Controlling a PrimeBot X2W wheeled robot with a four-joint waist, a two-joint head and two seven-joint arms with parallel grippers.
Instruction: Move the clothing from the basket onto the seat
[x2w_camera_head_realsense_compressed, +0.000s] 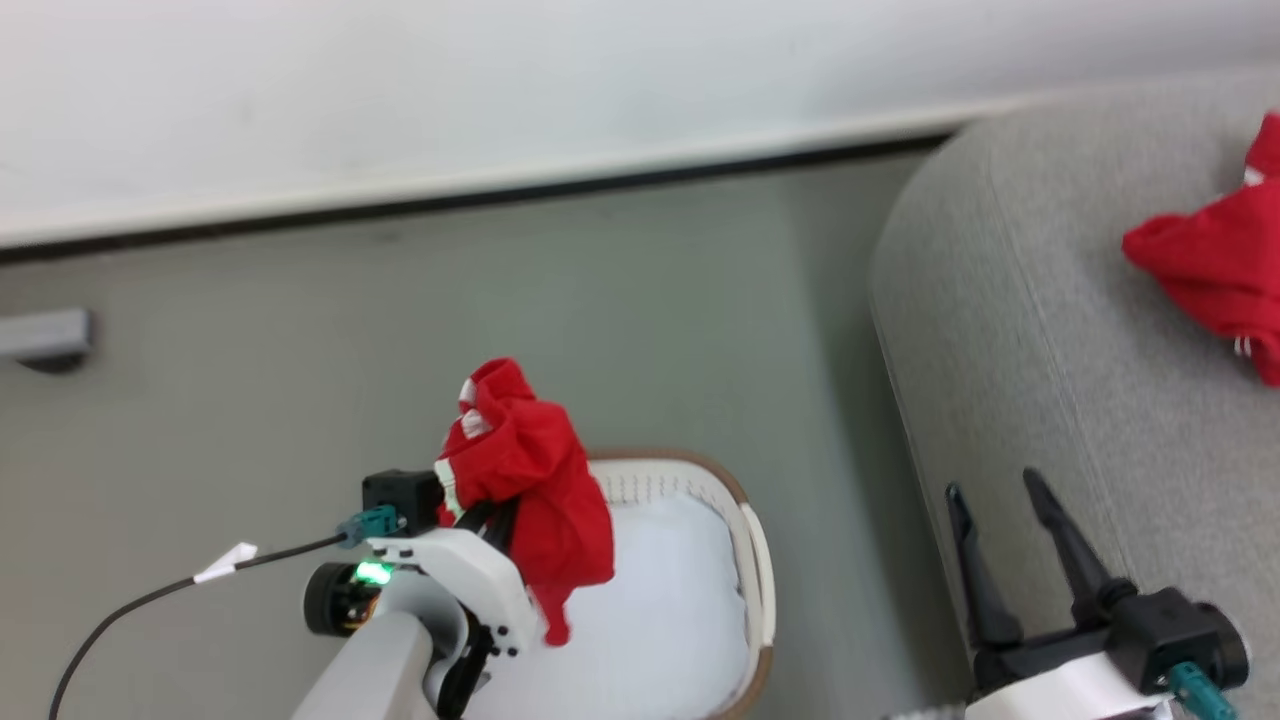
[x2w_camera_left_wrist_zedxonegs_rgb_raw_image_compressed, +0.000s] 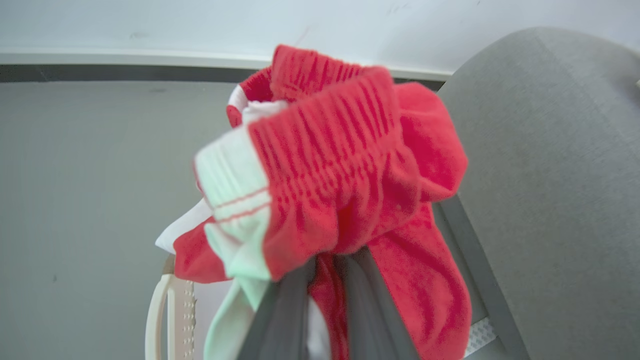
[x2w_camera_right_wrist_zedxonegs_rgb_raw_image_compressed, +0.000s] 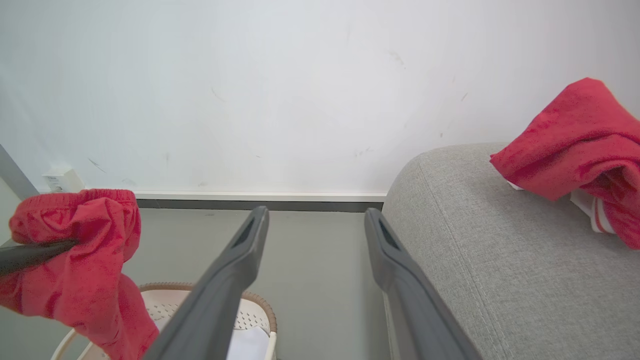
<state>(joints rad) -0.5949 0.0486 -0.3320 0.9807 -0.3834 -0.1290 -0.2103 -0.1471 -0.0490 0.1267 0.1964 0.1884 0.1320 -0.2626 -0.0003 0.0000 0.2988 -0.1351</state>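
My left gripper (x2w_camera_head_realsense_compressed: 490, 515) is shut on a piece of red clothing (x2w_camera_head_realsense_compressed: 530, 470) with white trim, which hangs bunched above the left side of the cream basket (x2w_camera_head_realsense_compressed: 748, 530). In the left wrist view the fingers (x2w_camera_left_wrist_zedxonegs_rgb_raw_image_compressed: 280, 310) pinch that clothing (x2w_camera_left_wrist_zedxonegs_rgb_raw_image_compressed: 340, 165) above the basket rim (x2w_camera_left_wrist_zedxonegs_rgb_raw_image_compressed: 160, 310). What shows of the basket's inside looks white. A second red garment (x2w_camera_head_realsense_compressed: 1215, 270) lies on the grey seat (x2w_camera_head_realsense_compressed: 1050, 350) at the right. My right gripper (x2w_camera_head_realsense_compressed: 990, 483) stands open and empty over the seat's near edge. The right wrist view shows the right gripper (x2w_camera_right_wrist_zedxonegs_rgb_raw_image_compressed: 316, 212), the held clothing (x2w_camera_right_wrist_zedxonegs_rgb_raw_image_compressed: 85, 250) and the seat (x2w_camera_right_wrist_zedxonegs_rgb_raw_image_compressed: 500, 250).
Grey floor (x2w_camera_head_realsense_compressed: 500, 300) lies between basket and seat, bounded by a white wall with a dark baseboard (x2w_camera_head_realsense_compressed: 500, 195). A black cable (x2w_camera_head_realsense_compressed: 150, 590) trails at the lower left. A grey object (x2w_camera_head_realsense_compressed: 45, 335) sits on the floor at far left.
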